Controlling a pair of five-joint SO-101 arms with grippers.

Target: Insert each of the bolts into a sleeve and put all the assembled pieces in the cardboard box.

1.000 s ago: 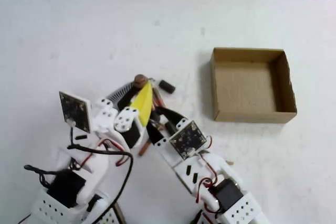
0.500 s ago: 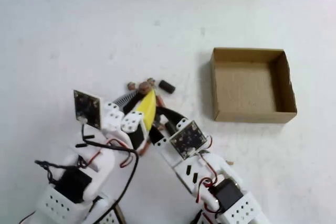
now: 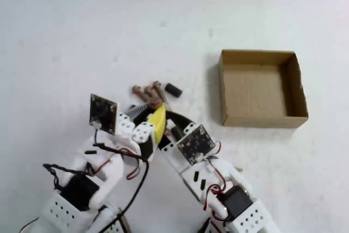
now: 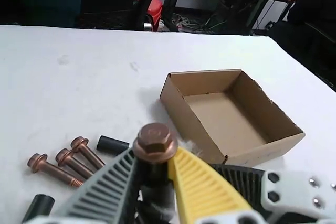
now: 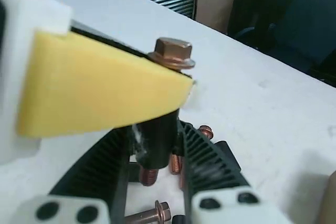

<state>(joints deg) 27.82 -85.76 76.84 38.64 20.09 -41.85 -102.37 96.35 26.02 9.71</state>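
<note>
- Surface (image 3: pixel 82 36): white, all the parts are carried on it.
- Cardboard box (image 3: pixel 264 119): open top, set well apart from the parts on the right arm's side. No assembled piece is seen in it.
- Left claw (image 4: pixel 153 163): clenched on a copper bolt (image 4: pixel 155 142) just under the flanged head. The bolt is held upright between the grey and yellow fingers, above the surface.
- Right claw (image 5: pixel 154 129): clenched on a black sleeve (image 5: pixel 157 148) directly below that head, its ribbed black fingers on either side.
- Step in hand is judged to be insertion, nearly seated. The shank looks swallowed by the sleeve, but a gap under the flange cannot be ruled out.
- To do it well:
  - The bolt is pressed straight down the sleeve axis, with no tilt.
  - The sleeve grip is held firm so the sleeve is not pushed through the fingers.
  - Only one claw is released, and only once the flange is seated. Otherwise the piece could drop onto the parts below.
- Loose bolts (image 4: pixel 73 162): four, three lying side by side on the surface just beyond the claws and one beneath them, not yet sleeved.
- Spare sleeve (image 4: pixel 113 144): lying just beside the bolts, on the box side.
- Second spare sleeve (image 4: pixel 38 205): near the outermost bolt, on the side away from the box.
</note>
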